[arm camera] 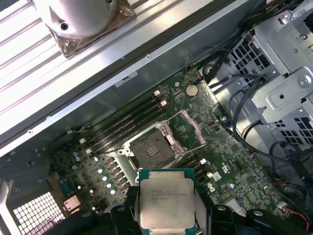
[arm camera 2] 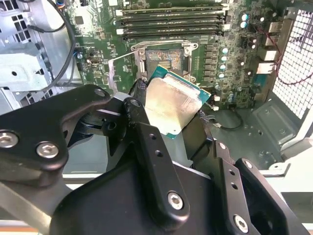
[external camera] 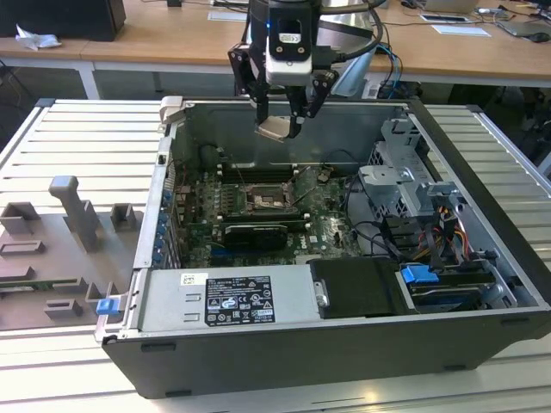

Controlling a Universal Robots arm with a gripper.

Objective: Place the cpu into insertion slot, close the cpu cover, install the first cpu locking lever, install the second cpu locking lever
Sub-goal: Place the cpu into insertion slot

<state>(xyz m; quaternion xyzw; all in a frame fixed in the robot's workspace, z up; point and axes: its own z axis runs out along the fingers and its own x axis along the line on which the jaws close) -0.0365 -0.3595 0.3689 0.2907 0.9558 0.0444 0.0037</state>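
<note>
This looks like a robotics lab or workshop: a robot arm (external camera: 288,39) hangs over an open computer case (external camera: 258,370), which lies on a work table (external camera: 86,146) of ribbed metal slats. Grey moulded holders (external camera: 73,215) sit on that table at the exterior view's left. Behind it run wooden desks (external camera: 172,43) with loose papers (external camera: 462,30), as in an office.

Dull brushed-metal cpu (arm camera: 166,203); matt grey sheet-metal case (external camera: 362,129); ribbed metal table (external camera: 77,138)
</note>
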